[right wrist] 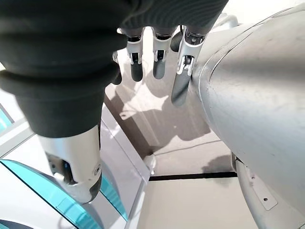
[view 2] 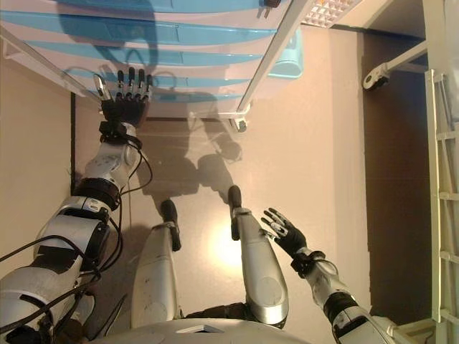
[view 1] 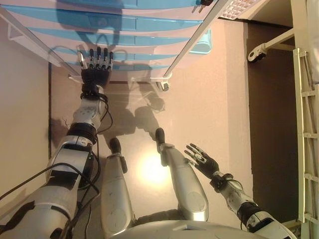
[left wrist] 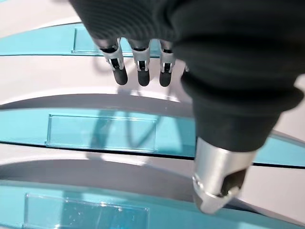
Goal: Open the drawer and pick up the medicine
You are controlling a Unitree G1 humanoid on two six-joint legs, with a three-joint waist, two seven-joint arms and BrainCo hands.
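A white drawer unit [view 1: 124, 37] with several blue-fronted drawers [left wrist: 100, 131] stands ahead of me on casters, all drawers shut. My left hand [view 1: 96, 64] is stretched out to its lower front, fingers [left wrist: 143, 71] straight and close to a white drawer band, holding nothing. My right hand [view 1: 202, 160] hangs low at my right side with fingers relaxed and spread, empty. No medicine shows in any view.
A caster [view 1: 163, 85] of the drawer unit sits on the beige floor. A light blue bin [view 1: 202, 46] stands to the right behind the unit. A white frame with a wheel [view 1: 256, 52] and a white rack [view 1: 306, 124] line the right side.
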